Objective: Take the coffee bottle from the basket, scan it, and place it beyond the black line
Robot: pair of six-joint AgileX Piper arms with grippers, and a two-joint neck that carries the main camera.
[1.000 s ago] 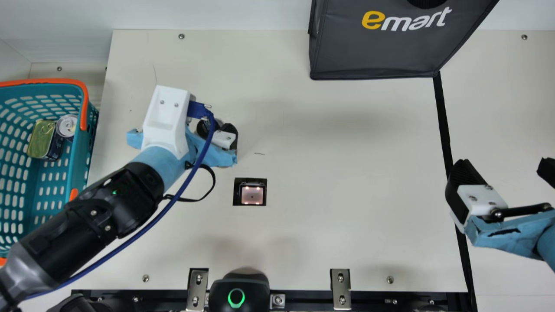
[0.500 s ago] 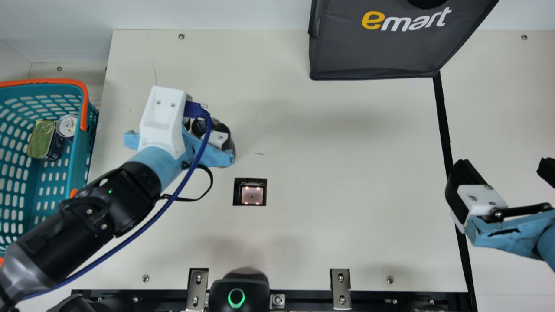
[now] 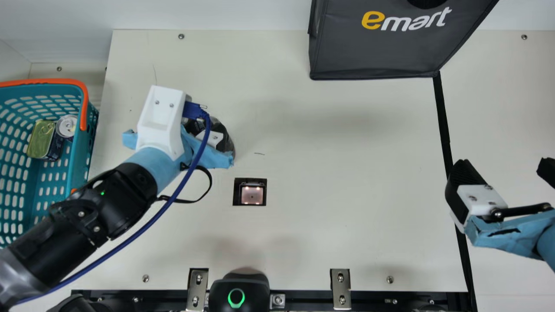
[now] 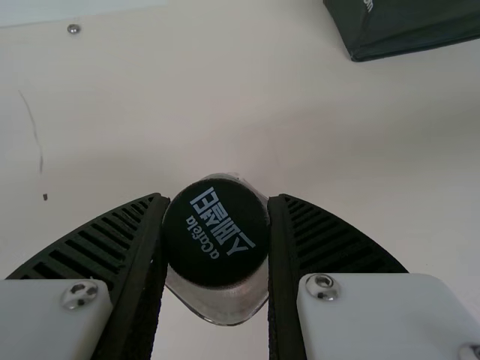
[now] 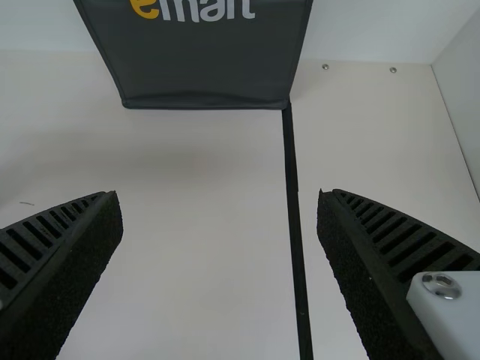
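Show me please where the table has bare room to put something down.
The widest bare patch of table lies between the scanner, the bag and the black line. Another lies beyond the line, right of the bag. Crowded: around the left gripper, shut on the bottle near the basket, and the right gripper, open over the line.

- Coffee bottle [image 4: 217,304] (dark, lettered cap [image 4: 215,244] facing the camera) gripped in the left claw [image 3: 214,138]
- Cream worktop [image 4: 187,105] with a screw [image 4: 73,29]
- Dark bag [image 4: 405,30], partly visible
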